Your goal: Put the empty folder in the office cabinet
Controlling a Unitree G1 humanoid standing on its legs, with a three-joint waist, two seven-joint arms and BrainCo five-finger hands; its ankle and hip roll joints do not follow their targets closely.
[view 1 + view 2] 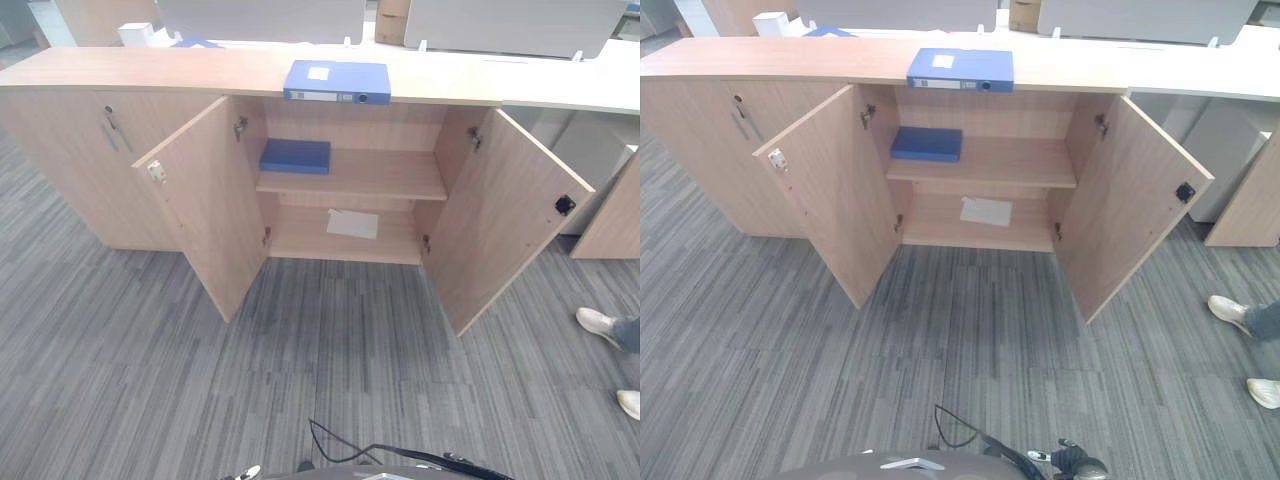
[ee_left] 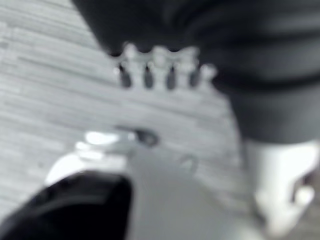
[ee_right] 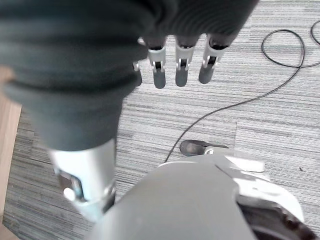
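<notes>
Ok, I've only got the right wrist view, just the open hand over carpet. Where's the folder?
Observer: The folder lies flat on top of the cabinet, right above the open compartment.
Operator: Are both doors open?
Observer: Yes, the left door and the right door both stand wide open.
Operator: Anything inside already?
Observer: A second folder lies flat at the left of the upper shelf, and a sheet lies on the level below.
</notes>
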